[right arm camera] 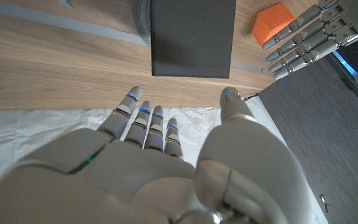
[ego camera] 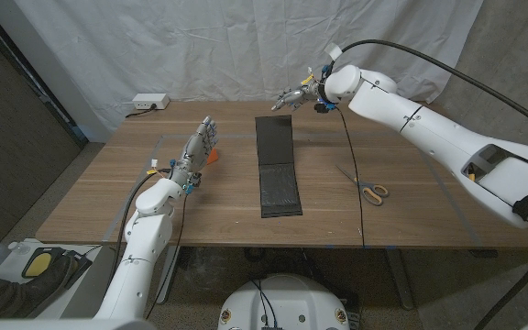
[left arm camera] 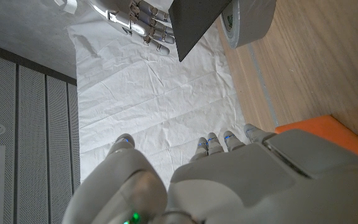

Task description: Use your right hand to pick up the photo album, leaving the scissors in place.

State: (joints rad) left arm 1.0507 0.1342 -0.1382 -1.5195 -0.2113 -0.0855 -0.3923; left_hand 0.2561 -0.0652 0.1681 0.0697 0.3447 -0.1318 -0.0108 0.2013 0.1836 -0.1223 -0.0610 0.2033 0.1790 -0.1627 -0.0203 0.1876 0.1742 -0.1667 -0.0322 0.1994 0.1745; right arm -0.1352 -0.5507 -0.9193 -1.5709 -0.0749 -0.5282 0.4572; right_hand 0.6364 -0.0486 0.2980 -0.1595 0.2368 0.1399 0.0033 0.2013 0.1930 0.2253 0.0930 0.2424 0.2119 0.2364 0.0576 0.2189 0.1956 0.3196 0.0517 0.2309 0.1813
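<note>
Hovering above the far end of the wooden surface (ego camera: 108, 197), the right hand (ego camera: 293, 95) holds nothing, its fingers spread and reaching toward the dark photo album (ego camera: 277, 165), which lies propped on a roll of tape just below and ahead of its fingertips. The scissors (ego camera: 365, 185) lie well off to that hand's side, beneath the right arm. The left hand (ego camera: 196, 151) is released, fingers straight, with an orange block (ego camera: 214, 155) just beside it.

Wooden table (ego camera: 411, 206), wrinkled white backdrop sheet (ego camera: 227, 46), dark grey wall panels (ego camera: 12, 137), grey carpet floor (ego camera: 511, 119)
</note>
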